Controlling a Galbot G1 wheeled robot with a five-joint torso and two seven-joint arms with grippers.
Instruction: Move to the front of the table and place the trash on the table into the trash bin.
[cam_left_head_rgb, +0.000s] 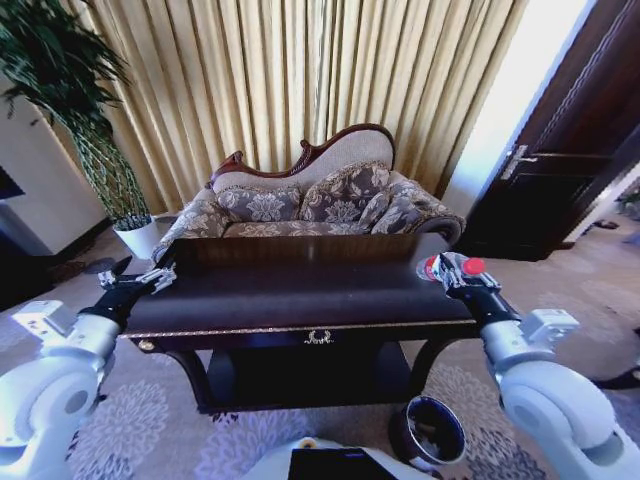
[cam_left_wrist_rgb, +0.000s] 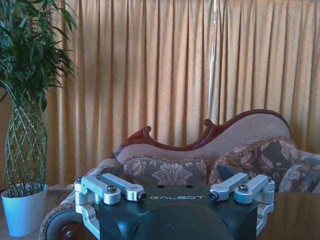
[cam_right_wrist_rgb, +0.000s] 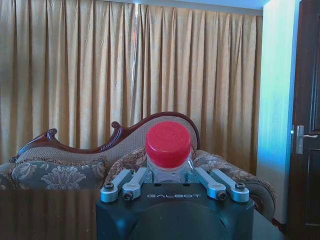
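"GALBOT" on left claw (cam_left_wrist_rgb: 175, 196) & right claw (cam_right_wrist_rgb: 174, 184).

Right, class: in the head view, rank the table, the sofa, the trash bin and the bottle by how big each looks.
1. The table, widest in the picture.
2. The sofa looks smaller, but it stands farther back, so the true order is unsure.
3. The trash bin.
4. The bottle, held in the right gripper.

Red-capped clear bottle (cam_right_wrist_rgb: 168, 150) at dark table's (cam_left_head_rgb: 300, 290) right end, brown bin (cam_left_head_rgb: 430, 432) below
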